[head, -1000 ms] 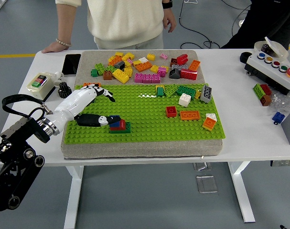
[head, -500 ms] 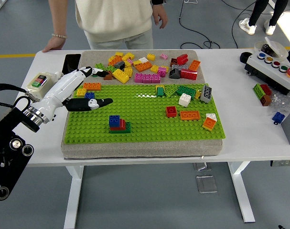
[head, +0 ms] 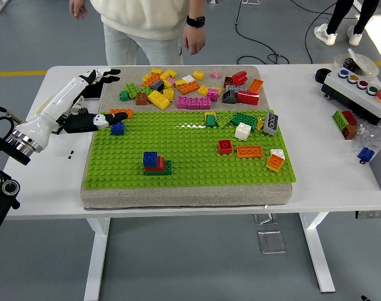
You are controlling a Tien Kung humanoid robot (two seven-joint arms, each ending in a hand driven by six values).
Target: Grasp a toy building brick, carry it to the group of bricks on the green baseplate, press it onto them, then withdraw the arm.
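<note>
Left hand: our white-and-black five-fingered left hand hovers at the 9 o'clock edge of the flat green studded baseplate — fingers spread, holding nothing.
Brick stack: the blue-on-red-on-green pressed brick stack sits at about 7 o'clock on the plate, well apart from our hand.
Loose bricks: a mixed-colour pile of loose plastic bricks lies at 12 o'clock — on grey padding.
Person: a person in a cream top stands at the far side.

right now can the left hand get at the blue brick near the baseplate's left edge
Probably yes. The left hand hangs open just left of the blue brick, thumb tip almost over it. Nothing stands between them; only an orange and a yellow brick sit close behind.
</note>
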